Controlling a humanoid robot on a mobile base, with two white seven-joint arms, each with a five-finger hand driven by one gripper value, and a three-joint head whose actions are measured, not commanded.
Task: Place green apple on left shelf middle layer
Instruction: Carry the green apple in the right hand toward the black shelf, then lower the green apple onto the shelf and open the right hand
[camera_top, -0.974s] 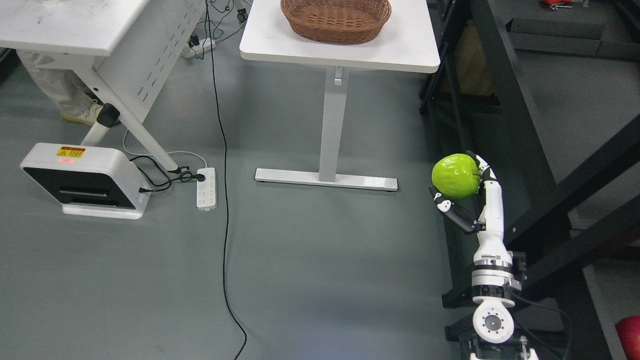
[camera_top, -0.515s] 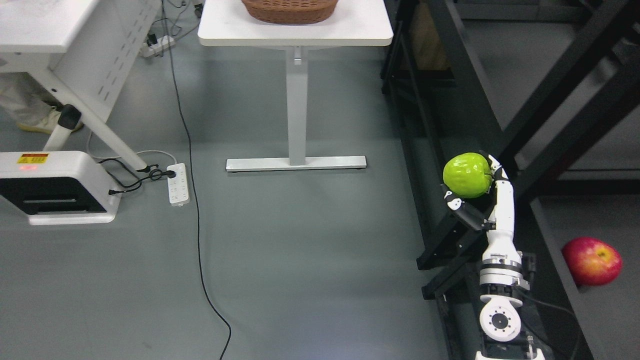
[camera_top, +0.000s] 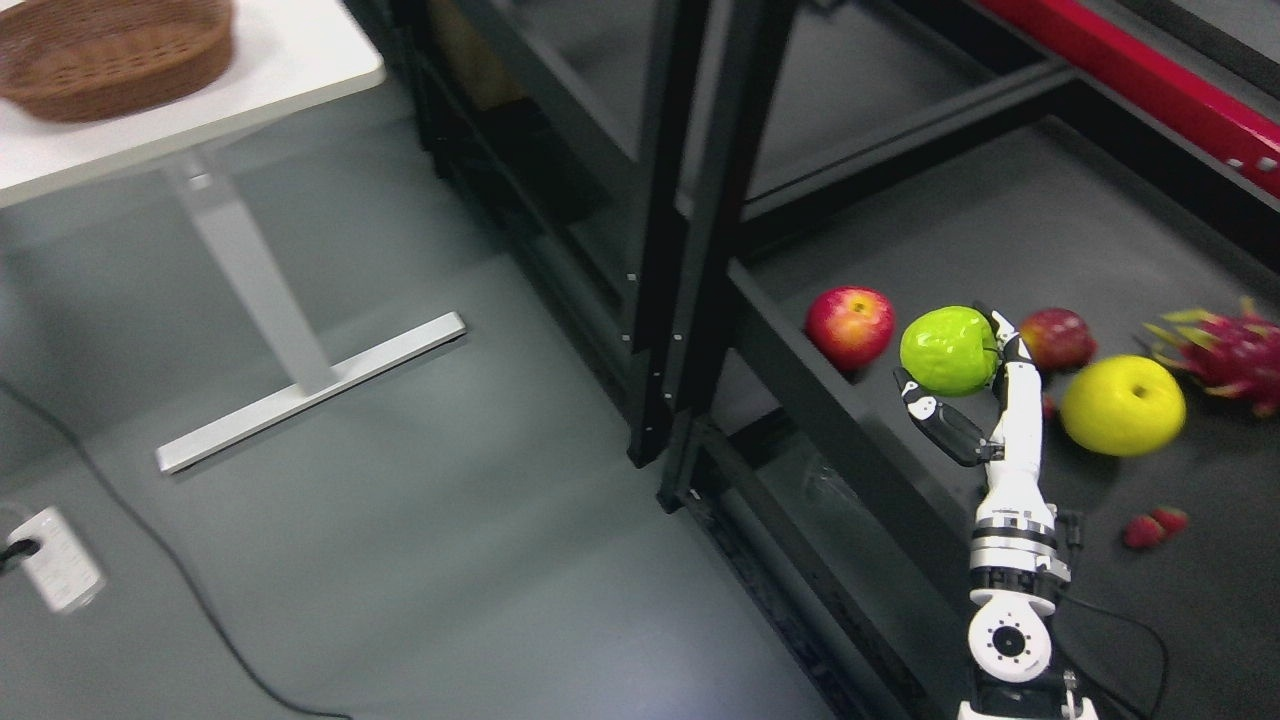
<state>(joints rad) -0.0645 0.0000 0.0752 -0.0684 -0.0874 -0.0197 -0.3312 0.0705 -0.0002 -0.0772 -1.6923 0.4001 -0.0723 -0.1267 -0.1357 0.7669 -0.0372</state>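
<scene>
My right hand (camera_top: 955, 385) rises from the lower right on a white forearm, its fingers curled around the green apple (camera_top: 946, 349). The apple is held above the front part of a dark shelf layer (camera_top: 1000, 230) in a black metal rack, just inside the front rail (camera_top: 800, 375). The left arm does not show.
On the same shelf layer lie a red apple (camera_top: 850, 326), a darker red apple (camera_top: 1058, 338), a yellow apple (camera_top: 1122, 404), a dragon fruit (camera_top: 1228, 353) and strawberries (camera_top: 1152, 525). Black uprights (camera_top: 690, 220) stand left of the hand. A white table (camera_top: 200, 90) with a wicker basket (camera_top: 110, 50) stands at upper left.
The whole picture has swung to the right: the camera moved, so the table slid left and the shelf with fruit came into view. The hand still holds the green apple the same way.
</scene>
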